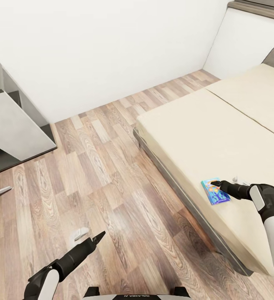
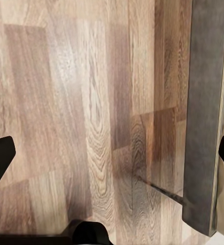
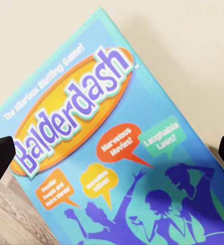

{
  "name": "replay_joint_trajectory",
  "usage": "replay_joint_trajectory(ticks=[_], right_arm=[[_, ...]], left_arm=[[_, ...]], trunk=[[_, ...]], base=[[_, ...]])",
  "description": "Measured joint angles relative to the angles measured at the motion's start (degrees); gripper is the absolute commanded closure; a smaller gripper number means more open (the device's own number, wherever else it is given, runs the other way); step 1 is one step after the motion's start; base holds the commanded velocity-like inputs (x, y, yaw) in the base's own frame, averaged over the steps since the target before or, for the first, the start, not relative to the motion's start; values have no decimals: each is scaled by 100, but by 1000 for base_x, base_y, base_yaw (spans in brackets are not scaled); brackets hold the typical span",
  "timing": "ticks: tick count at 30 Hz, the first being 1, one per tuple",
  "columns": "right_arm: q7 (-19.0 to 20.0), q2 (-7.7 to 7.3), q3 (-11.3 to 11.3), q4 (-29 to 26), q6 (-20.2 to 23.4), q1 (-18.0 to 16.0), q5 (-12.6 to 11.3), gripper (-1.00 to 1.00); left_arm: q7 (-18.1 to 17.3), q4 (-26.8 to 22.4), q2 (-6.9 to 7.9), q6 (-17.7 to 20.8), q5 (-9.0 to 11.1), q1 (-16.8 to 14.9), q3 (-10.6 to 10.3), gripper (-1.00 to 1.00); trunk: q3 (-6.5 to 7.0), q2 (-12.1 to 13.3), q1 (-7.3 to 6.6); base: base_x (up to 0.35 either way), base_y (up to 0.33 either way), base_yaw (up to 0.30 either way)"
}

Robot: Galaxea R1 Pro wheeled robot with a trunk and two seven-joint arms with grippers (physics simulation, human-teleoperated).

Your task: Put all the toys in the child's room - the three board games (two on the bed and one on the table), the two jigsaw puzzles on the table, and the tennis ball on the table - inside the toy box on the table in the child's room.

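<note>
While the left gripper (image 1: 96, 237) is hanging idle low over the wood floor (image 1: 103, 166), bed-frame side, its fingertips are showing at both edges of the left wrist view with bare planks between them, so I'm reading it as wide and holding nothing.

Step in hand, as I'm judging it: picking a board game off the bed (image 1: 220, 125). The right gripper (image 1: 215, 183) is reaching over the blue board game (image 1: 215, 192), which is lying flat on the mattress right at the bed's near floor-side edge. In the right wrist view the two dark fingertips are sitting at opposite edges with the "Balderdash" box (image 3: 112, 148) spanning the gap between them, so the claw is looking wide, not clamped on anything yet. Whether the tips are touching the lid, I can't tell.

Next move is probably calling for a descent and a pinch across the box's short side; it's thin and flat, so catching the overhang at the bed edge looks easier than a top grab.

Box long axis is running roughly along the bed's floor-side edge, slightly skewed.

Farther from the bed, a grey cabinet (image 1: 16, 125) is standing against the white wall (image 1: 111, 41).
</note>
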Motion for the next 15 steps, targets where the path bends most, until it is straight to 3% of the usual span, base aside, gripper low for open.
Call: replay_joint_trajectory(ticks=[15], right_arm=[[0, 0, 0, 0, 0, 0, 0, -100]], left_arm=[[0, 2, 0, 0, -1, 0, 0, -100]], trunk=[[0, 0, 0]], base=[[-1, 0, 0]])
